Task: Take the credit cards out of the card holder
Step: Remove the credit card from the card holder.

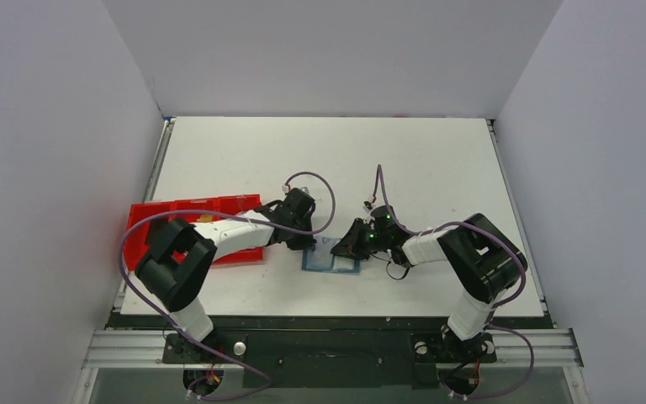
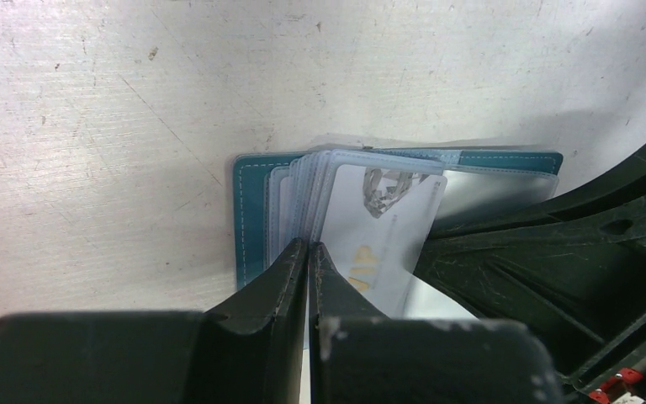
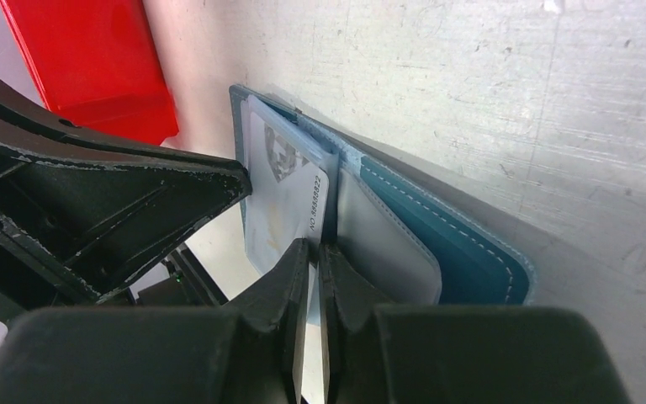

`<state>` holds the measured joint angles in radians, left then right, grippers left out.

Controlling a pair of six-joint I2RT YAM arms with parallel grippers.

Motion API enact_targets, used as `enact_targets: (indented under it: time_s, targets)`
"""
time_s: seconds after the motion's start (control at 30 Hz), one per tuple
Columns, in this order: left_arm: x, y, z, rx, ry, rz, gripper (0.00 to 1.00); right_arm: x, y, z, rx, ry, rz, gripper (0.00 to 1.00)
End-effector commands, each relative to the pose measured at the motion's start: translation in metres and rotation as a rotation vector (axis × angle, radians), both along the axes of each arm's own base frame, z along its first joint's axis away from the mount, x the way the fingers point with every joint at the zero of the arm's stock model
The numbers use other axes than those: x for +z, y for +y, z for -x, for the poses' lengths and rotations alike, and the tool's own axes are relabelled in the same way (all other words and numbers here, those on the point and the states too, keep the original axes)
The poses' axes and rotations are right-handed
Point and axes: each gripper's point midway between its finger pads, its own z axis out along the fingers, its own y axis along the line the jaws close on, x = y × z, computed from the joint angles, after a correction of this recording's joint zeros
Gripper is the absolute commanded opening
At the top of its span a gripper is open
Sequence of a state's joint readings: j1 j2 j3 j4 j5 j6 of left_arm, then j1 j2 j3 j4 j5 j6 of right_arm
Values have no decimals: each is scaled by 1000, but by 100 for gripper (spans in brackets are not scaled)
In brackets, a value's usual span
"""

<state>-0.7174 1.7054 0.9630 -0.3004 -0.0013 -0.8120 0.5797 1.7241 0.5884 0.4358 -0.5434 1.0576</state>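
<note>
Cards (image 2: 387,240) weren't out of holder (image 2: 251,219) yet; left gripper (image 2: 309,251) clamped sleeves (image 2: 296,189), right gripper (image 3: 314,249) pinched one card (image 3: 290,198).

The left arm (image 1: 227,234) and right arm (image 1: 425,247) are built alike, each with a white forearm link set between bulky matte black joint housings. A thin lilac cable (image 1: 306,174) runs along each arm in loose loops. Small green lights (image 1: 376,222) glow at the right wrist. The left gripper (image 2: 309,249) and right gripper (image 3: 314,249) have black, wedge-shaped plastic fingers, scuffed and scratched.
</note>
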Motion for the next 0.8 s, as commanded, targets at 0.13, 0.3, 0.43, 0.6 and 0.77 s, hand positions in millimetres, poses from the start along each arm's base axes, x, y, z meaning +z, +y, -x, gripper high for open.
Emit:
enact_targets:
  time_s: [0.13, 0.3, 0.43, 0.6, 0.77]
  targets:
    - [-48, 19, 51, -28, 167, -81, 0, 17, 15, -8, 17, -92, -50, 0]
    - [-49, 29, 54, -17, 160, -108, 0, 16, 4, -8, 10, -119, 8, 0]
    - [-48, 39, 53, 6, 146, -134, 0, 12, -4, -6, 8, -127, 57, 0]
    - [-46, 44, 51, 11, 137, -143, 0, 4, -14, -3, 7, -119, 104, 0]
    - [-49, 46, 53, 14, 145, -148, 0, -1, -23, -2, 10, -124, 153, 0]
